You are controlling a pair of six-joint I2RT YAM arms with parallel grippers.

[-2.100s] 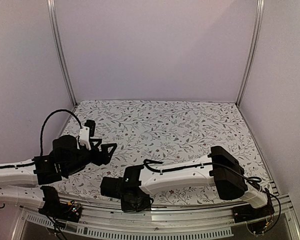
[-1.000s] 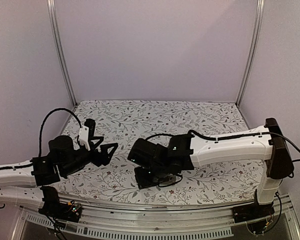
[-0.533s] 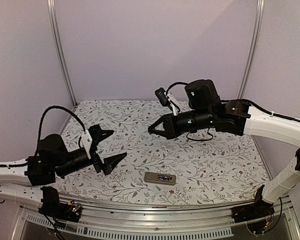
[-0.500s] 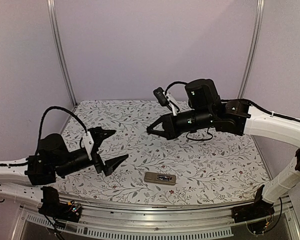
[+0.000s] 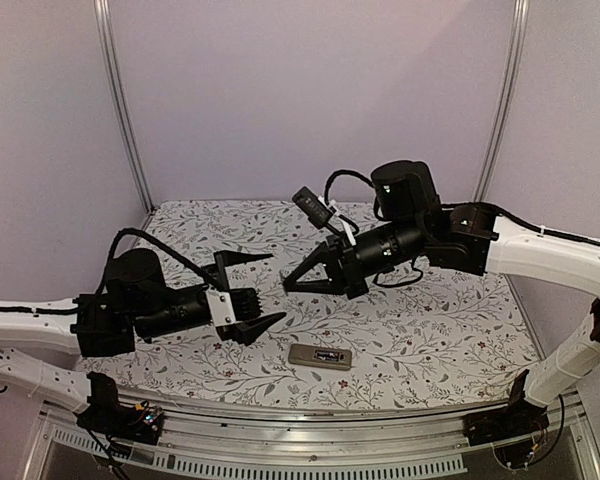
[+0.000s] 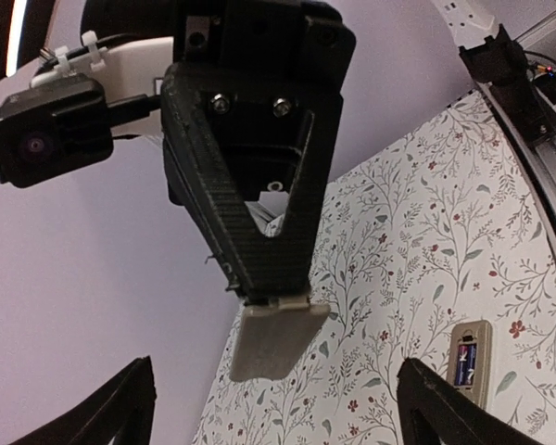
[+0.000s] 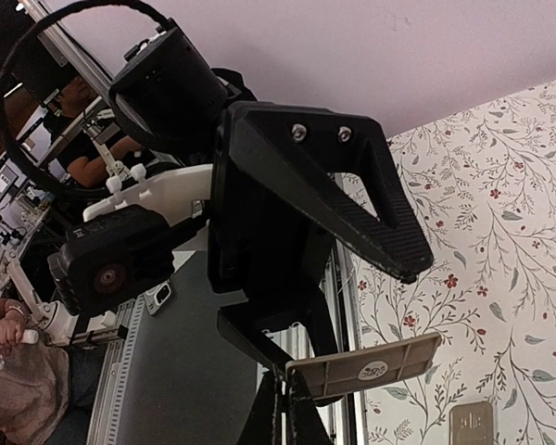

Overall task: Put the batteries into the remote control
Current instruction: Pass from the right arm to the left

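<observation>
Can see a small round mark on the flat grey cover piece (image 7: 366,367) in the right wrist view, but too small to read. Cannot read anything on the remote control (image 5: 320,356) either.

Looking down on a table (image 5: 440,320) dressed in white cloth with grey leaves and tiny red flowers. Closed in by plain pale purple walls (image 5: 310,100), with 2 shiny metal posts (image 5: 118,110) at the far corners.

Can spot the remote control lying flat on the cloth near the front edge, well apart from both grippers. Shows its tan-grey back, facing up, with the recess open. Holds the batteries (image 6: 465,362) inside, dark and side by side, with a bit of blue and red on them.

Can see the left gripper (image 5: 272,287) up in the air with jaws spread wide, gripping nothing. Can see the right gripper (image 6: 272,295) up there too, pinched tight on 1 edge of the cover piece, tips pointing at the left gripper and just in front of it.
</observation>
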